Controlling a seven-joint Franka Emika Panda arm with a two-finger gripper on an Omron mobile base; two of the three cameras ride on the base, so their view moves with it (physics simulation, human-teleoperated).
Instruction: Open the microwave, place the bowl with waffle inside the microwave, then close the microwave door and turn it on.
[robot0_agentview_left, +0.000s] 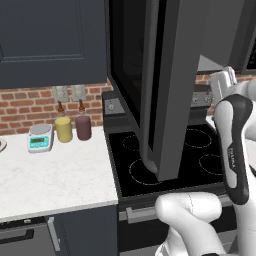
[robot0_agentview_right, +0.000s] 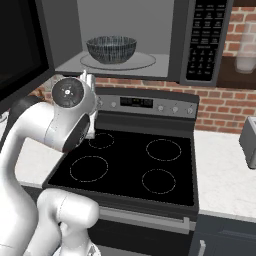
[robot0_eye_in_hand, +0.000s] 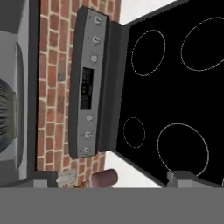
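The microwave (robot0_agentview_right: 172, 40) hangs over the stove with its cavity exposed. The microwave door (robot0_agentview_left: 165, 85) is swung wide open toward me; it stands at the left edge (robot0_agentview_right: 20, 50) of the right base view. The bowl (robot0_agentview_right: 111, 49), dark blue-grey with pale streaks, sits on the glass turntable inside; its side shows at the hand view's left edge (robot0_eye_in_hand: 5, 116). The bowl's wall hides the waffle. My gripper (robot0_eye_in_hand: 109, 183) is open and holds nothing. It hangs in front of and below the cavity, over the stove's back panel, apart from the bowl. My arm (robot0_agentview_right: 70, 97) bends up at the lower left.
A black stove top (robot0_agentview_right: 130, 165) with four rings lies below, its knob panel (robot0_agentview_right: 135, 102) against the brick wall. The microwave keypad (robot0_agentview_right: 205, 40) is right of the cavity. On the left counter stand a scale (robot0_agentview_left: 40, 137) and two canisters (robot0_agentview_left: 63, 129). A toaster (robot0_agentview_right: 249, 140) sits at far right.
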